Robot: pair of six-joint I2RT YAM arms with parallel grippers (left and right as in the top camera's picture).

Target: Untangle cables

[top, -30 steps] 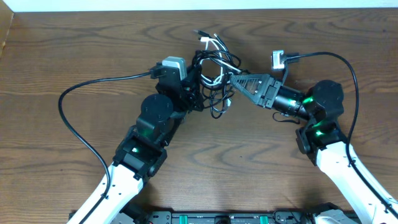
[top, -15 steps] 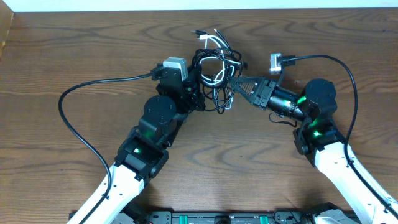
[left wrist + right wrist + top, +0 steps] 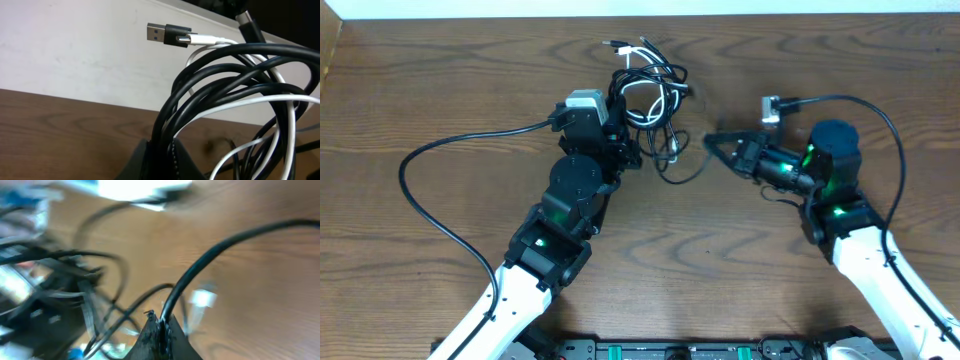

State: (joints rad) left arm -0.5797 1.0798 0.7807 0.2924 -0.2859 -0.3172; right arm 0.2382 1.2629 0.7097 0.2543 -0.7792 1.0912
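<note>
One black strand (image 3: 210, 255) is pinched in the closed right pincer (image 3: 712, 140); the tangled cables (image 3: 648, 85), clamped by the left pincer (image 3: 628, 130), lie to its left.

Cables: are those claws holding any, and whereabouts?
Both. The left gripper clamps several black loops of the cables; the right gripper pinches one black strand along its length.

Arms (image 3: 570, 185): two. White cable (image 3: 220, 41): one. Black cables (image 3: 210, 90): several.
</note>
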